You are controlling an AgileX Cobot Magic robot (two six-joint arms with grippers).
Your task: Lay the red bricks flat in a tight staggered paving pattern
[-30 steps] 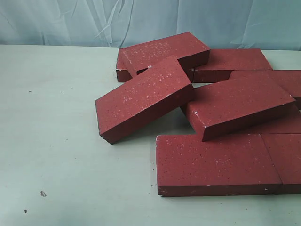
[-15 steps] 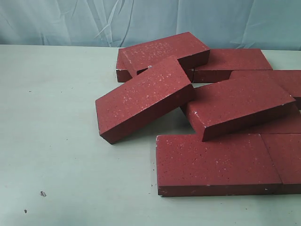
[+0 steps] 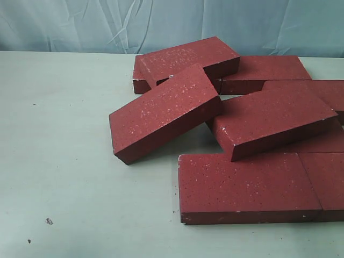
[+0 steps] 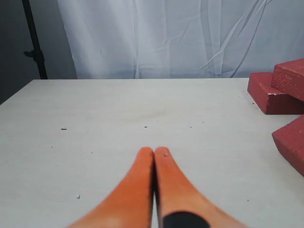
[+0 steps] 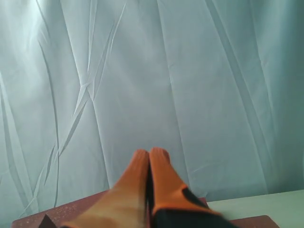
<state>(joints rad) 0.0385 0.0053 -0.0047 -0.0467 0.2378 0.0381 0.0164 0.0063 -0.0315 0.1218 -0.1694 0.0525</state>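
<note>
Bricks (image 3: 269,118), dark red, lie in a loose heap on the right half of the counter (image 3: 64,134), some tilted across flat ones, two flat side by side in front. Left gripper (image 4: 154,152) points across bare counter, jaws clenched on nothing; right gripper (image 5: 149,154) faces a curtain (image 5: 213,71), jaws likewise clenched.

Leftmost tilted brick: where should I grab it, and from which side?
Probably pinch the tilted brick across its long edges near the low left end, bringing the left tool in over the table on its left. Its right end leans on other bricks, so only the left end is free.
</note>
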